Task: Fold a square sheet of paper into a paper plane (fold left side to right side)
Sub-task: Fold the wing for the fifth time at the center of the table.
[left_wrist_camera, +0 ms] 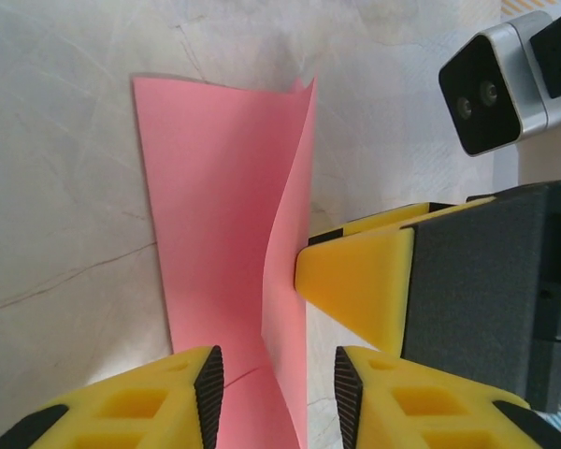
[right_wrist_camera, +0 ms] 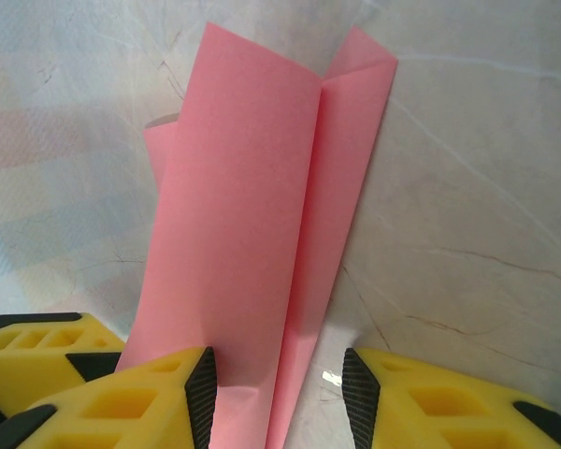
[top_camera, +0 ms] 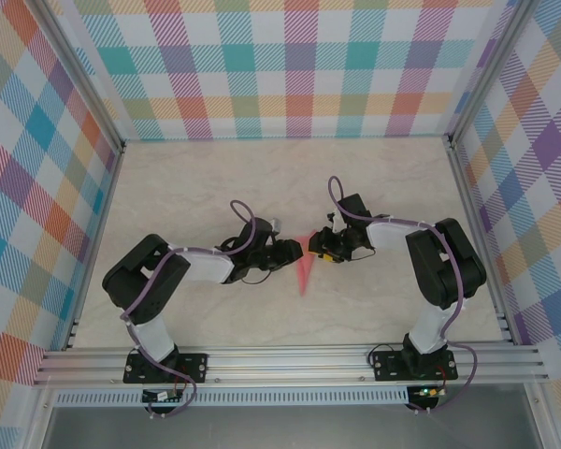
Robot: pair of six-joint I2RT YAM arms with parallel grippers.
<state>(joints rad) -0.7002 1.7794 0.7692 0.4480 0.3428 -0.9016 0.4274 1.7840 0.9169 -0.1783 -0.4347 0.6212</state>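
Note:
The salmon-pink paper [top_camera: 306, 267] lies on the table between both grippers, folded into a long narrow shape with a centre crease. In the left wrist view one half of the paper [left_wrist_camera: 215, 187] lies flat and the other half stands up along the crease. My left gripper [left_wrist_camera: 279, 374] is open by the far half, its pads clear of the paper. A yellow finger of the right gripper [left_wrist_camera: 355, 281] touches the raised flap from the right. In the right wrist view my right gripper [right_wrist_camera: 280, 383] is open around the paper [right_wrist_camera: 252, 187], the left pad against it and a gap on the right.
The table is pale marble-patterned [top_camera: 215, 187], walled by checked panels with aluminium posts [top_camera: 467, 178]. A rail [top_camera: 290, 360] runs along the near edge at the arm bases. The right wrist camera [left_wrist_camera: 491, 94] is just across from the left gripper. A left-gripper finger [right_wrist_camera: 28, 341] sits beside the right jaws.

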